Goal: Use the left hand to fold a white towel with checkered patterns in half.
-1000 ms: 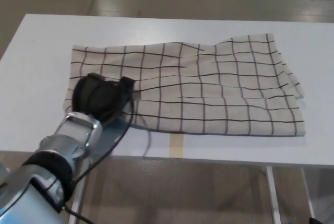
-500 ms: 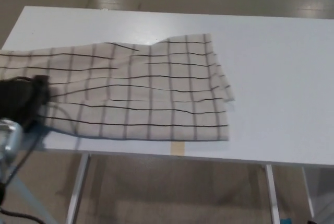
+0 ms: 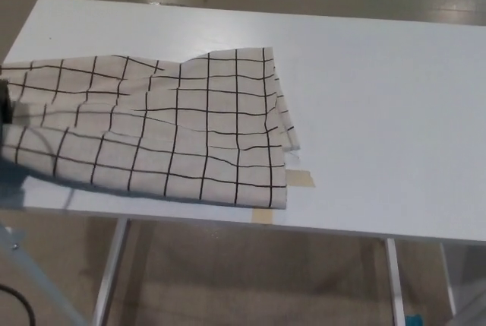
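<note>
Currently the white cotton towel with a black checkered grid (image 3: 159, 132) lies on the left half of the white rectangular table (image 3: 380, 113), its near edge running close along the table's front edge and its left end reaching the picture's left border. Its right end shows 2 or more stacked layers, slightly offset and rippled, which suggests the cloth is already doubled there, though how complete the fold is I cannot judge. Only a dark sliver of the robot's black left hand (image 3: 4, 106) shows at the far left border, right at the towel's left end (too little is visible to tell whether its fingers are closed on the fabric or apart). Its position at that end would suit gripping the cloth to carry it across. The right hand does not appear. A small strip of tan masking tape (image 3: 298, 179) sits on the table just beside the towel's near right corner, probably a placement mark.
</note>
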Robot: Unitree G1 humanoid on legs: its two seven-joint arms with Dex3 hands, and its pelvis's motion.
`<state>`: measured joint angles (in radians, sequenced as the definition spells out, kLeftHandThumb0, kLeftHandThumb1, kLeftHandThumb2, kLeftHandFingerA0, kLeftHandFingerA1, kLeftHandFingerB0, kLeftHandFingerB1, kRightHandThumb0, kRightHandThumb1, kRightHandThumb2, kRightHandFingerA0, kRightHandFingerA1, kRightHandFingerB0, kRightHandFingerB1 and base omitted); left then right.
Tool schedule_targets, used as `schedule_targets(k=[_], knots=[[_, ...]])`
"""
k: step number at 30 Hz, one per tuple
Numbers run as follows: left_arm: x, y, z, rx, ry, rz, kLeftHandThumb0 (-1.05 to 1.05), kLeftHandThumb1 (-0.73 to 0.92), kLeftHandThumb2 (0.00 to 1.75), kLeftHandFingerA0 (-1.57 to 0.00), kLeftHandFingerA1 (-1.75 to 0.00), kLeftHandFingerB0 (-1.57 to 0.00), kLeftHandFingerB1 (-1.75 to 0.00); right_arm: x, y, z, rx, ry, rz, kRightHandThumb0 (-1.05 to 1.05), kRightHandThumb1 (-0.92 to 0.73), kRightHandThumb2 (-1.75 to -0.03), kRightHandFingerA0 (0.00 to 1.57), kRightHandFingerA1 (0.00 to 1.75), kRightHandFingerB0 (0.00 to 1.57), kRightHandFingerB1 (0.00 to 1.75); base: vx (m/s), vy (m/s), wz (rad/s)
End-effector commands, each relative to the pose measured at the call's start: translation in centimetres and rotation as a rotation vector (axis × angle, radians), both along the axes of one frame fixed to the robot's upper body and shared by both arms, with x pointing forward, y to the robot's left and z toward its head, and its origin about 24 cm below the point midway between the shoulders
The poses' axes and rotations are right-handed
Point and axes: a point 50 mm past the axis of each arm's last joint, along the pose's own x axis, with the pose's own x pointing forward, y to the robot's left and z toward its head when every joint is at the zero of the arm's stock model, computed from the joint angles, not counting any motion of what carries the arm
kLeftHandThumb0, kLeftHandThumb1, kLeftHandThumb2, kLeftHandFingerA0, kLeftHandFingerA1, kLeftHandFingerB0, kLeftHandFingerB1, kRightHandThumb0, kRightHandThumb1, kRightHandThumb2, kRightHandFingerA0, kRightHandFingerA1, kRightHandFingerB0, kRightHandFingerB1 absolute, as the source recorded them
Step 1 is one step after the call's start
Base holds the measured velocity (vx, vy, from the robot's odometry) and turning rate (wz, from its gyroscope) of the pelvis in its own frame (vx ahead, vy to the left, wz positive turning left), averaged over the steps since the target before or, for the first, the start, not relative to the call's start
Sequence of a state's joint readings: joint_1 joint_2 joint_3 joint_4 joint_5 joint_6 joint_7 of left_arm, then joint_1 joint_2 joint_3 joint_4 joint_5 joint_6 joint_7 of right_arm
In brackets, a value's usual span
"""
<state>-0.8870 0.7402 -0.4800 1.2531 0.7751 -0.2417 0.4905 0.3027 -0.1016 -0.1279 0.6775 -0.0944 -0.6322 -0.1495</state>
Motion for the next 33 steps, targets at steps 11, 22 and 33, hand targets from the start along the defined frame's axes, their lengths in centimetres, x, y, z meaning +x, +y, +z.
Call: schedule_targets(k=[11, 22, 33], knots=[[1.2, -10.6, 10.5, 0.161, -0.575, -0.633, -0.24, 0.37, 0.76, -1.18, -1.41, -0.99, -1.29, 0.1, -0.1, 0.3, -0.007, -0.012, -0.011, -0.52, -0.67, -0.99, 0.34, 0.57, 0.39, 0.58, 0.00, 0.000, 0.00], [-1.3, -19.3, 8.9, 0.353, -0.574, -1.055, -0.23, 0.35, 0.75, -1.18, -1.41, -1.00, -1.25, 0.5, -0.3, 0.6, -0.023, -0.016, 0.000, -0.45, -0.65, -1.01, 0.33, 0.57, 0.45, 0.62, 0.00, 0.000, 0.00], [-4.5, -25.3, 0.9, 0.511, -0.242, -1.413, -0.27, 0.46, 0.56, -1.06, -1.41, -1.07, -0.74, 0.3, -0.2, 0.7, -0.037, -0.018, 0.005, -0.43, -0.82, -0.64, 0.43, 0.47, 0.53, 0.52, 0.00, 0.000, 0.00]])
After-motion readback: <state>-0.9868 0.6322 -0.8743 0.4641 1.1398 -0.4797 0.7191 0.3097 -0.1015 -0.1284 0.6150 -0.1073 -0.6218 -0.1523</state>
